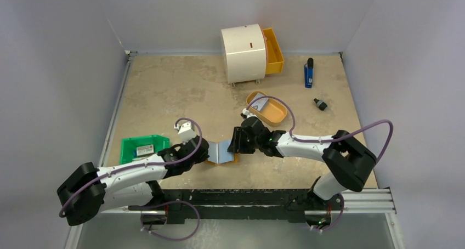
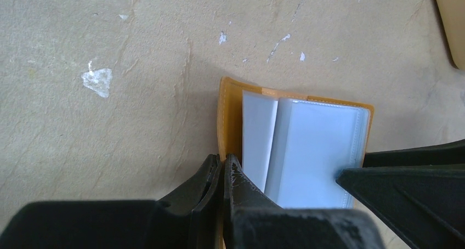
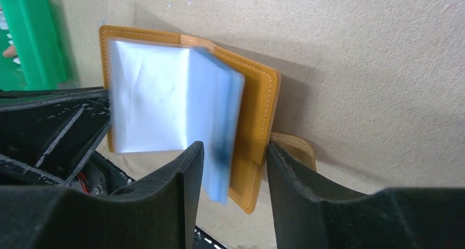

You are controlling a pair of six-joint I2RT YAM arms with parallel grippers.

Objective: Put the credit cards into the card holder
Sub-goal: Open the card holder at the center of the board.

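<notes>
Jaws of the left gripper [image 2: 221,162] were shut tight on the left cover of the card holder [image 3: 257,95], pinning that tan flap at its near edge. Jaws of the right gripper [image 3: 234,150] stood part-way apart, straddling the holder's right cover and the fanned plastic sleeves [image 3: 153,101]. Whether they pressed on these or only bracketed them could not be told. The holder stood open in a V between the two grippers, and no card showed in any sleeve.

By my reading, the step in hand was opening and steadying the holder, with loading not yet begun. The next move would call for one arm to hold the holder spread while the other let go, fetched a card and slid it edge-first into a sleeve mouth. The sleeves looked limp and glossy, so a card could skid over them or fold a pocket shut.

Beyond the holder and to its right sat an orange tray [image 1: 277,116] with one pale credit card [image 1: 259,102] lying in it. Left of the holder, just past the left gripper, a green bin [image 1: 129,150] held a flat pale printed piece [image 1: 145,149]. It was possibly the second card, though too small to be sure. Far beyond the holder a white drum [image 1: 244,51] had an orange drawer [image 1: 273,51] standing out from it, its contents hidden.
</notes>
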